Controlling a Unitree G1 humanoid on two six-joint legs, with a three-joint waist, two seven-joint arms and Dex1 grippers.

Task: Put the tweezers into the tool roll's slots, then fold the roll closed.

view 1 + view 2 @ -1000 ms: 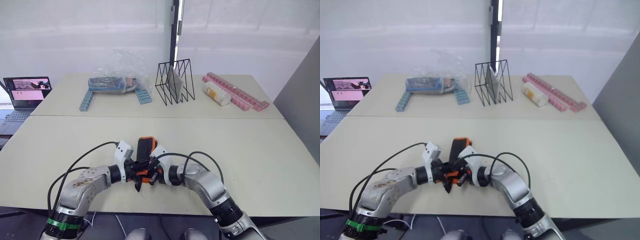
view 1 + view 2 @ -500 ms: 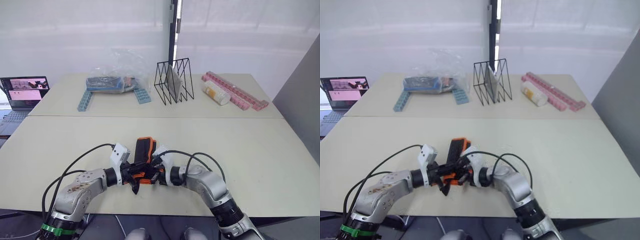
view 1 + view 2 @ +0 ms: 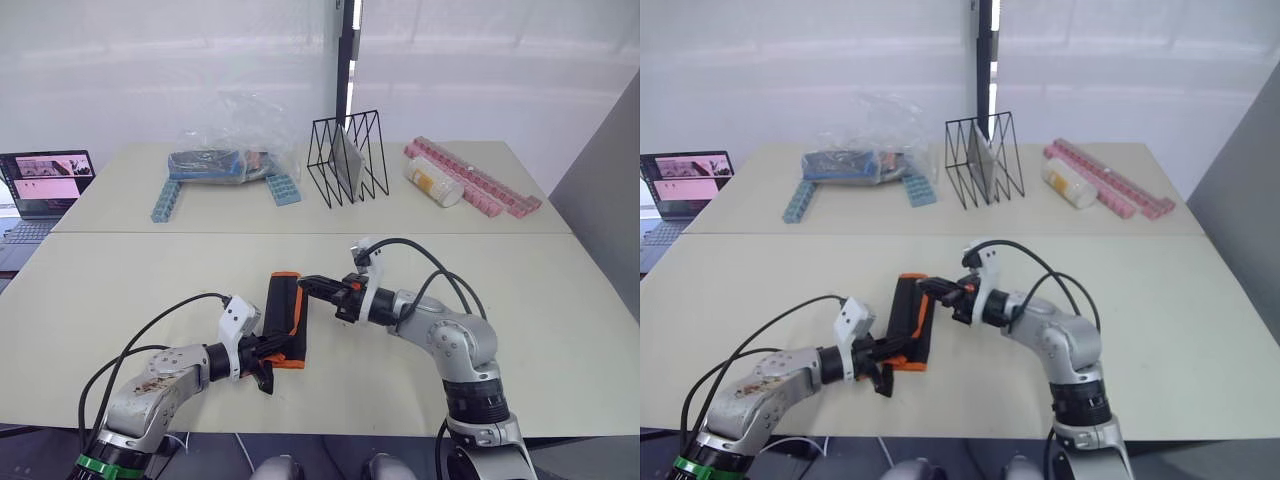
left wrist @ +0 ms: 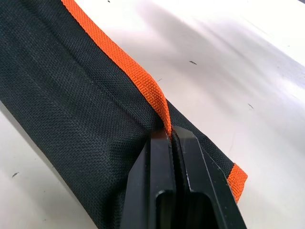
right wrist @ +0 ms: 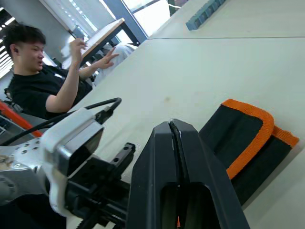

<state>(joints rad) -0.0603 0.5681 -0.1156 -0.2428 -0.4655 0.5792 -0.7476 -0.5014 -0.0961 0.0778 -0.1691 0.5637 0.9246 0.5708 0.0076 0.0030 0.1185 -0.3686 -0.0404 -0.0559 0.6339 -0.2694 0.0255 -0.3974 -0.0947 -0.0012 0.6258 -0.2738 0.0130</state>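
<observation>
Folding step: black fabric tool roll with orange trim (image 3: 286,318) lay folded; left gripper (image 4: 170,139) pinched its edge, right gripper (image 3: 308,285) closed, empty. Next: release.

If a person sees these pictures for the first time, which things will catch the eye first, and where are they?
First the tool roll, black with orange trim, folded shut on the near table. The left gripper has its jaws shut on the roll's near orange edge, and the right gripper hangs just beside its far end, jaws shut on nothing. On the far table stand a black wire rack in the middle and a clear plastic bag to its left.
</observation>
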